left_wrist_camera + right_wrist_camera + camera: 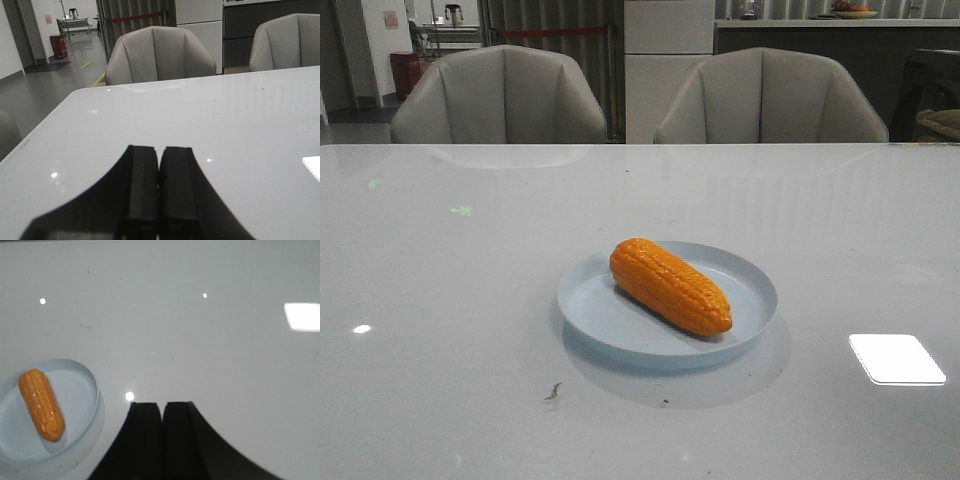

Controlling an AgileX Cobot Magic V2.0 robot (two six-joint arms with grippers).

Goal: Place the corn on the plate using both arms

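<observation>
I see the corn [670,285] lying diagonally inside the plate [750,275] on the table [440,300], both end effectors [159,190] [162,435] pressed together and empty, so I judge placement finished with nothing left but parking.

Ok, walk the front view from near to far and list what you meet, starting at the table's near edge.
Small dark speck on the table → pale blue plate with the orange corn lying in it → far edge of the table → two grey chairs behind it.
</observation>
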